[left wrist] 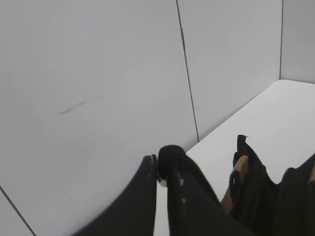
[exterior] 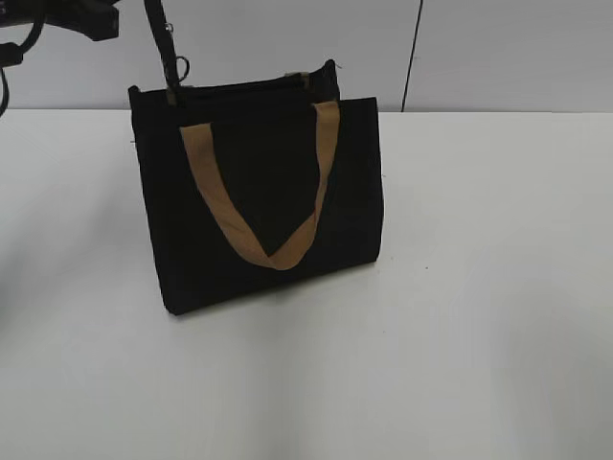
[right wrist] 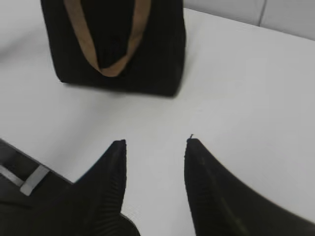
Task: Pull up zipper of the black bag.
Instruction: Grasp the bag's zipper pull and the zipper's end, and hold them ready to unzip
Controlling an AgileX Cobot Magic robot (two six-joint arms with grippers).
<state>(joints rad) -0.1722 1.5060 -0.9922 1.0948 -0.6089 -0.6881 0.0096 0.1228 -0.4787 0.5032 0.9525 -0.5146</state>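
The black bag (exterior: 259,201) stands upright on the white table, with a tan strap handle (exterior: 268,251) hanging down its front. The zipper (exterior: 239,88) runs along its top edge. A small pale metal piece (exterior: 303,80) shows near the right end of the zipper. A black strap (exterior: 163,43) with a small ring rises from the bag's top left corner and leaves the top of the view. My left gripper (left wrist: 158,169) is shut on a black fabric end (left wrist: 171,153), above the bag's top (left wrist: 256,196). My right gripper (right wrist: 156,142) is open and empty, well above the table in front of the bag (right wrist: 113,44).
The white table (exterior: 479,287) extends all round the bag. A white panelled wall (exterior: 498,48) stands close behind it. Part of my left arm (exterior: 91,19) shows in the top left corner of the exterior view.
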